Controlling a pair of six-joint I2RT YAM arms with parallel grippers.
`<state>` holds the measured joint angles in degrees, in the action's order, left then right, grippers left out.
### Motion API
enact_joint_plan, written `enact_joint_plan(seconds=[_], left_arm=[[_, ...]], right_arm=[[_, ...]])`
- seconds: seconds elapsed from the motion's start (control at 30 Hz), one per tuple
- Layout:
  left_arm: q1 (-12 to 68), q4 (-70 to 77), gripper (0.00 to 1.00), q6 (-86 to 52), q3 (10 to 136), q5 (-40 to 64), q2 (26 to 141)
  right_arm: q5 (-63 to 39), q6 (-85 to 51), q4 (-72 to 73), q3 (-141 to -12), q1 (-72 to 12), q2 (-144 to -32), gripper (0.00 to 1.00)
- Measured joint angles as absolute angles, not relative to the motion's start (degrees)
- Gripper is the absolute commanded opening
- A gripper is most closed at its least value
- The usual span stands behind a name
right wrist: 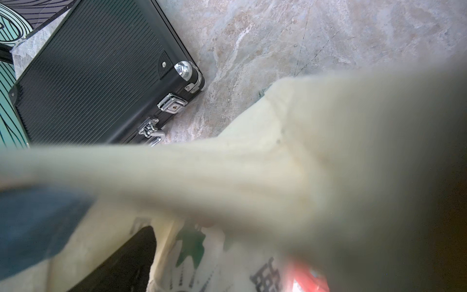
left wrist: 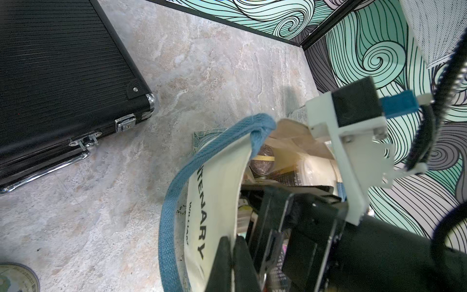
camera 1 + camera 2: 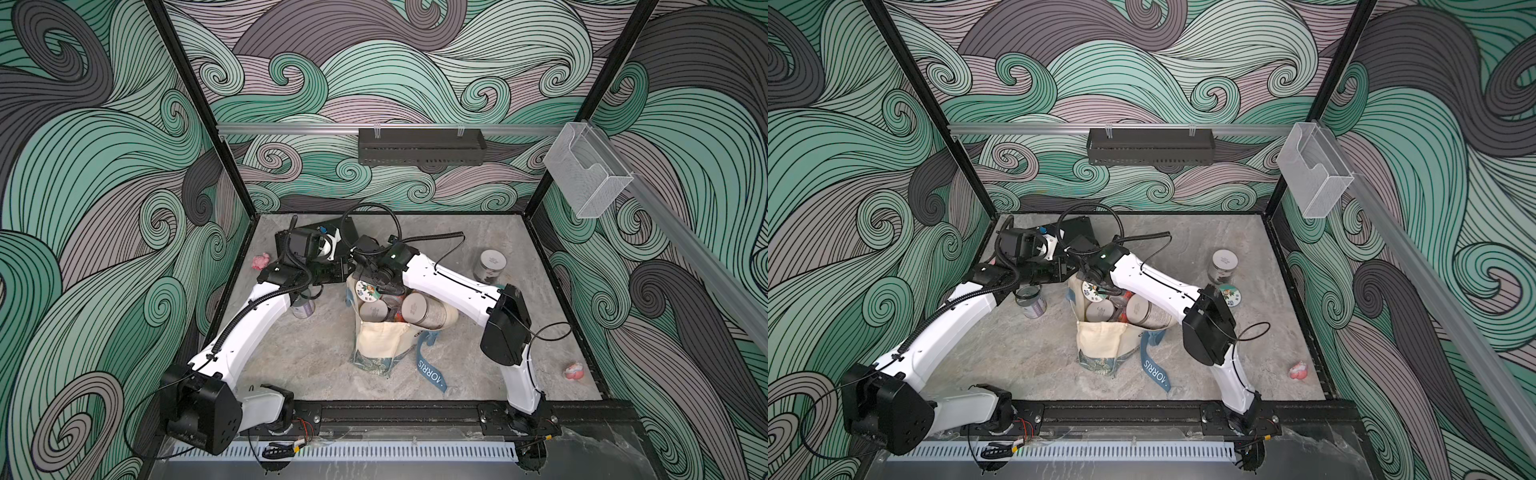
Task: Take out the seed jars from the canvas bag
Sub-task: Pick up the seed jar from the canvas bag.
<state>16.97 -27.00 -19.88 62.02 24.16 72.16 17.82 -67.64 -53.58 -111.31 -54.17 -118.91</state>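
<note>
The canvas bag (image 3: 382, 336) (image 3: 1100, 340) stands mid-table with its mouth open, blue strap (image 3: 428, 365) trailing in front. Several seed jars fill it: two white-lidded ones (image 3: 419, 309) (image 3: 372, 311) and a flower-sticker lid (image 3: 365, 291). My left gripper (image 2: 233, 252) is shut on the bag's cream rim, holding it up. My right gripper (image 3: 376, 286) reaches into the mouth, open over the sticker-lid jar. One of its fingers (image 1: 134, 257) shows beside that lid; blurred canvas hides the other. Outside the bag, one jar (image 3: 490, 266) stands at the back right and another (image 3: 303, 307) under my left arm.
A flat black ribbed case (image 3: 328, 232) (image 2: 63, 75) lies at the back, close behind both wrists. A sticker-lidded jar (image 3: 1229, 296) sits by the right arm's elbow. Pink toys lie at the left wall (image 3: 262, 261) and front right (image 3: 575, 370).
</note>
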Motion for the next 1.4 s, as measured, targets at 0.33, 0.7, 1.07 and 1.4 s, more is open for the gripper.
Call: enact_joint_plan(seconds=[0.33, 0.7, 1.07, 1.4], left_arm=[[16.99, -27.09, 0.0, -19.9, 62.02, 24.21, 72.14], [16.99, -27.18, 0.0, -19.88, 61.87, 24.18, 72.14], [17.02, -27.07, 0.0, -19.88, 61.76, 24.88, 70.96], [17.02, -27.03, 0.0, -19.86, 61.76, 25.58, 70.61]], right_arm=[[12.32, -71.2, -50.98, -107.68, -55.64, -116.27, 0.99], [12.29, -73.08, -49.52, -106.69, -55.59, -116.03, 0.78], [15.27, -71.85, -49.12, -102.96, -55.42, -112.12, 0.72], [16.99, -69.19, -50.81, -100.71, -55.4, -107.92, 0.72]])
